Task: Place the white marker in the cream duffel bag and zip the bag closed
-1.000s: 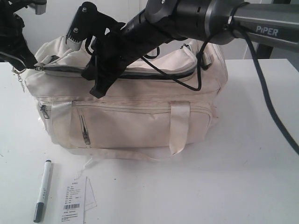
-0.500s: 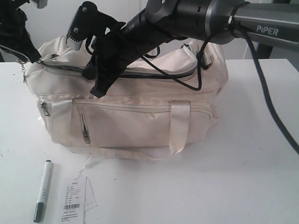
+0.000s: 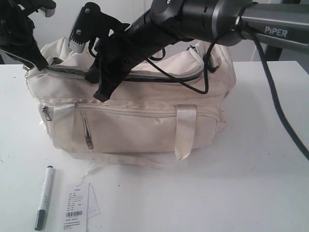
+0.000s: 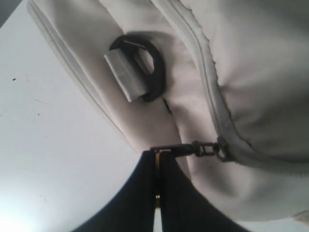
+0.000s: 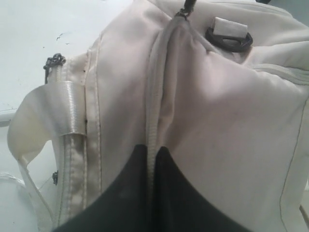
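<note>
Cream duffel bag (image 3: 145, 116) is set on the white table (image 3: 241, 193), long side facing the exterior camera. Its top zip is seen partly open, with dark lining showing.

White marker (image 3: 44, 197) is lying flat on the table in front of the bag's left-arm end, apart from the bag and not held. Its dark cap end is pointed away from the bag. A paper tag (image 3: 77, 208) with barcode is laid just beside the marker, also in front of the bag.

Left hand (image 4: 157, 159) is placed at the bag's left-arm end, fingers closed tight on the zipper pull (image 4: 178, 149) of the top zip. A black strap ring (image 4: 159, 72) with a webbing loop is seen near that pull on the bag's end panel.

Right hand (image 5: 152, 151) is pressed onto the bag's top, fingers pinched narrow on the raised zip seam fabric. The right arm (image 3: 193, 19) is stretched across the bag's top, so much of the opening is blocked in the exterior view. A black cable (image 3: 205, 72) is hung over the bag's upper front.

A webbing handle (image 3: 186, 130) is draped down the bag's front. A loose strap (image 3: 130, 159) is lying along the bag's front base.
</note>
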### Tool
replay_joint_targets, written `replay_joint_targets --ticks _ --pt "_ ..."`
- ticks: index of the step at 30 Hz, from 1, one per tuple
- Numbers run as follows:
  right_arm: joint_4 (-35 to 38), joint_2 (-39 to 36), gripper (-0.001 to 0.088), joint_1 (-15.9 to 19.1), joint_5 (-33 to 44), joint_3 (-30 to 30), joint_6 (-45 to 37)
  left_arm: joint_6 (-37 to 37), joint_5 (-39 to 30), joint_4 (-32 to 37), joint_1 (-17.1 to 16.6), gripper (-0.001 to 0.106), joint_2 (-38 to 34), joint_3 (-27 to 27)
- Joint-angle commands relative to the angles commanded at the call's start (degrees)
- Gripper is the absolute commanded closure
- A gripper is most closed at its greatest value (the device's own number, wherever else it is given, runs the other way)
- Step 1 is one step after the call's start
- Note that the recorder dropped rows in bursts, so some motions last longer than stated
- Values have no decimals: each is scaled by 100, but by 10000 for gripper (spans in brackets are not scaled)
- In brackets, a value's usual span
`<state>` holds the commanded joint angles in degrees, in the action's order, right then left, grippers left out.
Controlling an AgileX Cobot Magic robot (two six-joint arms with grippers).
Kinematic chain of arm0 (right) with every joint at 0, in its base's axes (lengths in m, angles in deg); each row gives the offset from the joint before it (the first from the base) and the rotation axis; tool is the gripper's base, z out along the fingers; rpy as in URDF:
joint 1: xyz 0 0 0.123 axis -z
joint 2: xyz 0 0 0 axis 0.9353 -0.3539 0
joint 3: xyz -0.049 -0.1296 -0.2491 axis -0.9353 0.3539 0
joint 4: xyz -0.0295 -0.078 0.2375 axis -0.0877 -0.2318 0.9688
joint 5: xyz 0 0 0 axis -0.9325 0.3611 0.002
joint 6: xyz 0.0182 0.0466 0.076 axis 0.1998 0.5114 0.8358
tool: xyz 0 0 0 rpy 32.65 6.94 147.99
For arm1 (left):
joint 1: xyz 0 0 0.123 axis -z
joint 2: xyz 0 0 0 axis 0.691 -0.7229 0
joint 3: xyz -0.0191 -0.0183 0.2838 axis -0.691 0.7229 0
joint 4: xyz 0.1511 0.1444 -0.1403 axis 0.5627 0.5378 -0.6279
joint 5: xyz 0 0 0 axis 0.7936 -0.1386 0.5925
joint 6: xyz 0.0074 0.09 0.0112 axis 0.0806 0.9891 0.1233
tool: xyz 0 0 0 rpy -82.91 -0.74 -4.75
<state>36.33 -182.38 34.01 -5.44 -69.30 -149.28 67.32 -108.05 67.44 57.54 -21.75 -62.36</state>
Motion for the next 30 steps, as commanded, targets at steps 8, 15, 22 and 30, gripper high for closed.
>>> replay_joint_targets --ticks 8,15,22,30 --pt "-11 0 868 0 0 0 0 -168 325 119 0 1053 0 0" --pt "-11 0 868 0 0 0 0 -148 315 128 0 1049 0 0" --pt "-11 0 868 0 -18 0 25 -431 -13 83 0 563 72 0" --pt "-11 0 868 0 -159 0 36 -843 -941 -140 0 429 639 0"
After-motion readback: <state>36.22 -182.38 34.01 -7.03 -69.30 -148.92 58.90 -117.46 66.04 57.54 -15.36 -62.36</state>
